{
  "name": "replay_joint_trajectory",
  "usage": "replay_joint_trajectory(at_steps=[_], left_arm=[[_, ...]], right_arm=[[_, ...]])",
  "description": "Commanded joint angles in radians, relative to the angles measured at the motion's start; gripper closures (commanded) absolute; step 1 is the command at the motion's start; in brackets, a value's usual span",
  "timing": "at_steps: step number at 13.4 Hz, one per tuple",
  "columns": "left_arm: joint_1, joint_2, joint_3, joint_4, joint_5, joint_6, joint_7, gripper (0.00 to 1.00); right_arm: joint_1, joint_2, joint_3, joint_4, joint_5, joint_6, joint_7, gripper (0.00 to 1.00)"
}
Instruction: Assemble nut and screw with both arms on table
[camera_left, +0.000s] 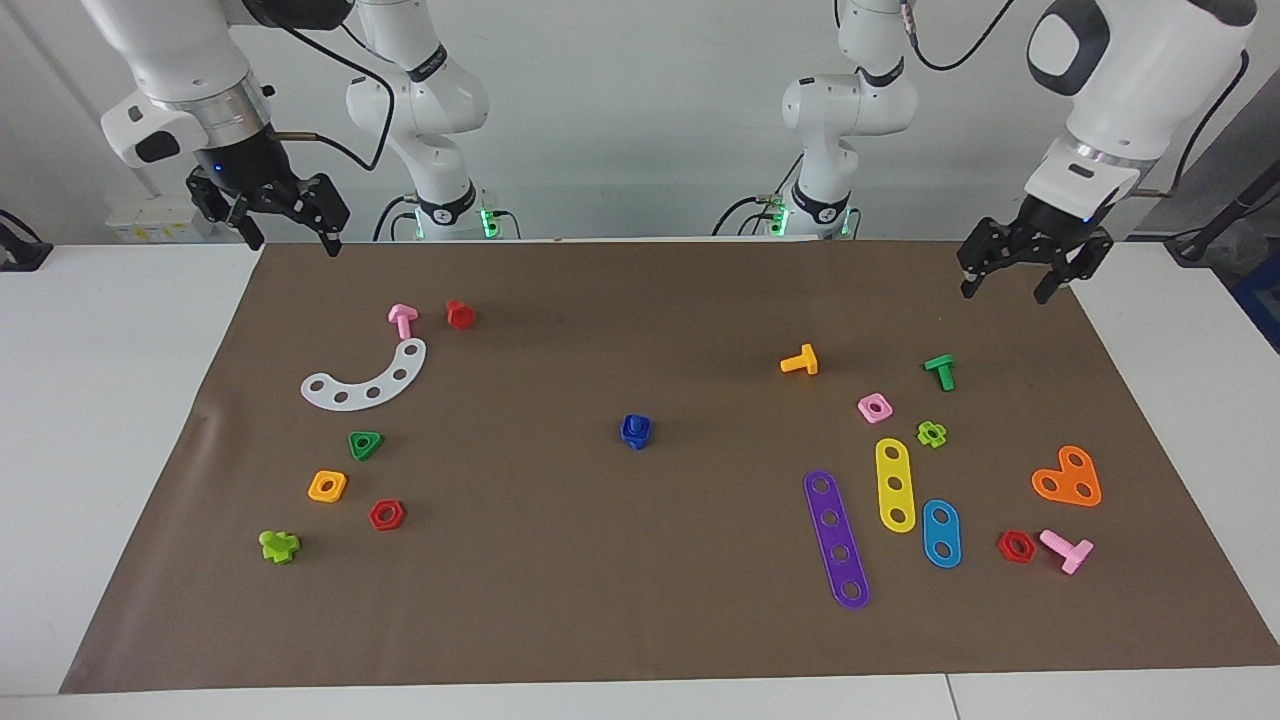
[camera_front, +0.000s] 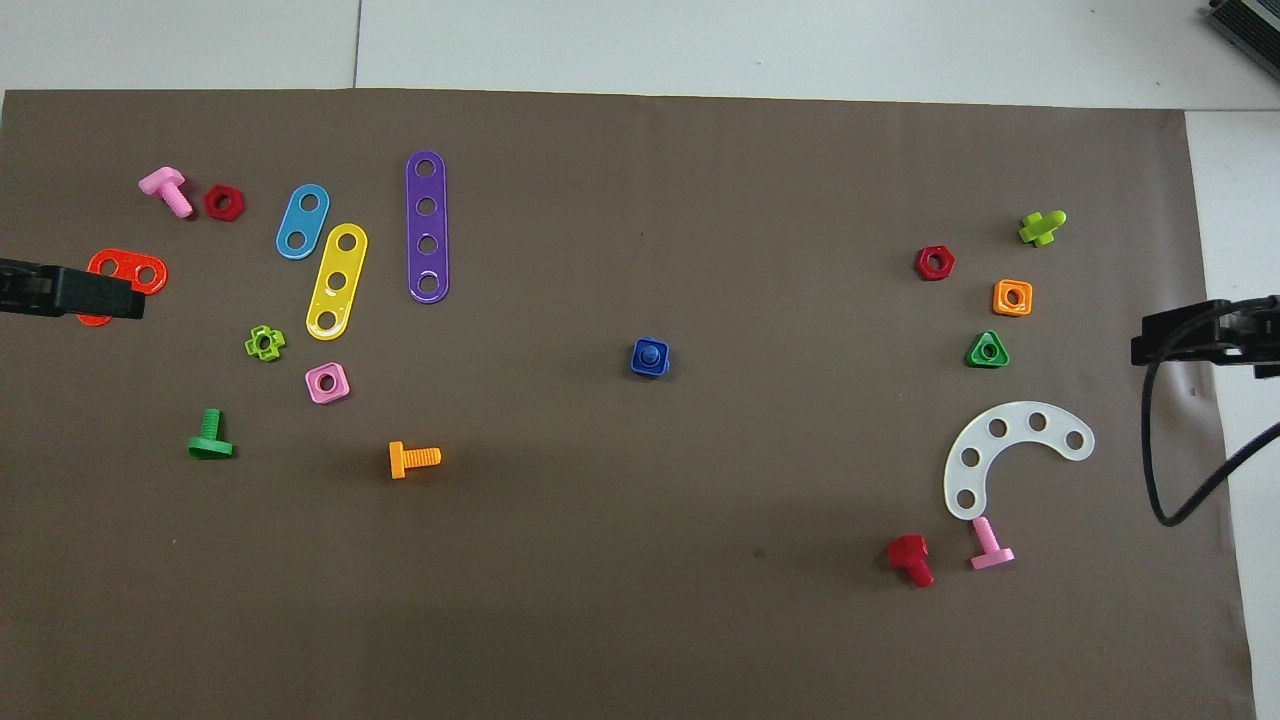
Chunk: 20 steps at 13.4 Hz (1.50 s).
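Both claws hang wide and empty, left claw (camera_left: 1018, 278) and right claw (camera_left: 290, 230) over opposite mat edges, while nut (camera_left: 636, 430) threaded onto screw (camera_front: 650, 352) stands mid-table (camera_left: 110, 420).

Overhead: left claw (camera_front: 70, 292) cut off by the frame edge at 9 o'clock, only a black tip showing, and it covers part of the orange heart plate (camera_front: 128, 272). Right claw (camera_front: 1200, 335) cut off at 3 o'clock. Blue nut (camera_front: 650, 359) and screw (camera_front: 650, 351) sit together mid-mat; the join is too small to tell.
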Motion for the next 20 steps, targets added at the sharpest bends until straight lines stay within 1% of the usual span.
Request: replay_joint_trajectory(at_steps=[1, 4, 8, 11, 13, 20], left_arm=[[0.029, 0.040, -0.010, 0.110, 0.009, -0.099, 0.019, 0.00], [0.029, 0.040, -0.010, 0.114, 0.008, -0.107, 0.016, 0.00], [0.024, 0.019, -0.011, 0.059, 0.013, -0.113, 0.009, 0.00], [0.026, 0.010, -0.010, 0.042, 0.019, -0.117, 0.007, 0.00], [0.015, -0.004, -0.012, 0.011, 0.051, -0.101, -0.007, 0.00], [0.015, -0.004, -0.017, 0.012, 0.052, -0.093, -0.025, 0.00]], right_arm=[[-0.005, -0.015, 0.003, -0.015, 0.004, 0.008, -0.026, 0.00], [-0.005, -0.015, 0.003, -0.015, 0.004, 0.008, -0.026, 0.00], [-0.005, -0.014, 0.003, -0.013, 0.004, 0.008, -0.026, 0.00], [-0.005, -0.014, 0.003, -0.013, 0.004, 0.008, -0.026, 0.00], [-0.005, -0.015, 0.003, -0.015, 0.004, 0.008, -0.026, 0.00], [-0.005, -0.015, 0.003, -0.015, 0.004, 0.008, -0.026, 0.00]])
